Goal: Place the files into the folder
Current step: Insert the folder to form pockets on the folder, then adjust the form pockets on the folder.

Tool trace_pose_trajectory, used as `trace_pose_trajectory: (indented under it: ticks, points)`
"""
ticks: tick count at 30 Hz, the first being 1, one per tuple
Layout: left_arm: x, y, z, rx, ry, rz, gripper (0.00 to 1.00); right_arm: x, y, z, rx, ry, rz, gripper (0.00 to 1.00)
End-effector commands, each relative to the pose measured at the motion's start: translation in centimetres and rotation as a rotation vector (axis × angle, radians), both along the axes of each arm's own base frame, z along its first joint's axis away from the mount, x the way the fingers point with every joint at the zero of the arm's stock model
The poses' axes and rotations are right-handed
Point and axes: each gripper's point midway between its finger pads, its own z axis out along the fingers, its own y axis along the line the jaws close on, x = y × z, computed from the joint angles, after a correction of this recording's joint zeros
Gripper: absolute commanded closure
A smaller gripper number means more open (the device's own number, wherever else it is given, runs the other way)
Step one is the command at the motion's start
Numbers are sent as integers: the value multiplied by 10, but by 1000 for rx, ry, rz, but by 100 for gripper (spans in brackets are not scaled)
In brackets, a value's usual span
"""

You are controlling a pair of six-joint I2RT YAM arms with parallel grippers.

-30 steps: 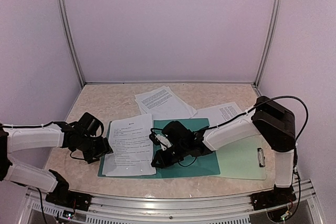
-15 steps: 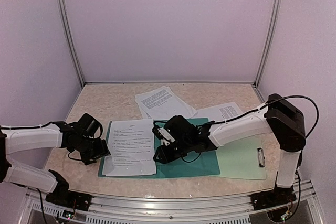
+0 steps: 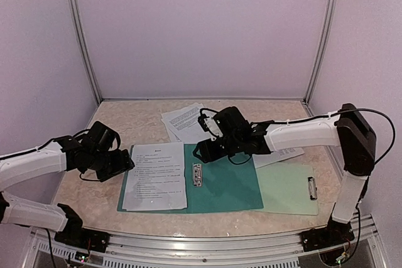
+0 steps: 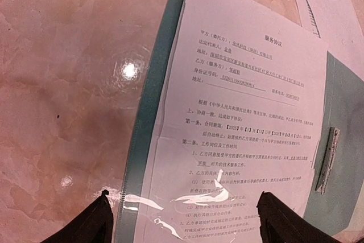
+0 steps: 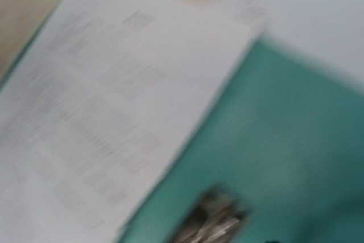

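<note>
Lying flat on the left half of the open folder (image 3: 229, 186), one printed sheet (image 3: 156, 177) already looks in place. The other files (image 3: 185, 120) sit as a loose fan on the table (image 3: 113, 123) just beyond the folder's far edge, and one more sheet (image 3: 282, 155) lies to the right, partly under the right arm. The sheets are probably light, limp and slick against each other. A pinch at a free corner or raised edge looks the best hold, followed by a slide rather than a lift. The left jaws stand apart with nothing between them, near the folder's left edge. The right jaws hover over the folder's far edge; they are partly open.
</note>
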Motion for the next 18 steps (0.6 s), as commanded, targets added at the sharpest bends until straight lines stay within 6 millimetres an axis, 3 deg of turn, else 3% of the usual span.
trace_pose_trajectory:
  ticks: [1,7,13,18]
  points:
    - [8,-6,11,-3,-48,-22,12,46,6,2,-12,-97,28,41]
    - [6,-14,6,-27,-46,-42,11,82,36,-6,23,-110,80,42]
    - [3,-24,-5,-35,-32,-67,10,92,68,-19,66,-73,140,42]
    - [2,-30,-9,-30,-23,-86,10,100,79,-38,69,-44,149,42]
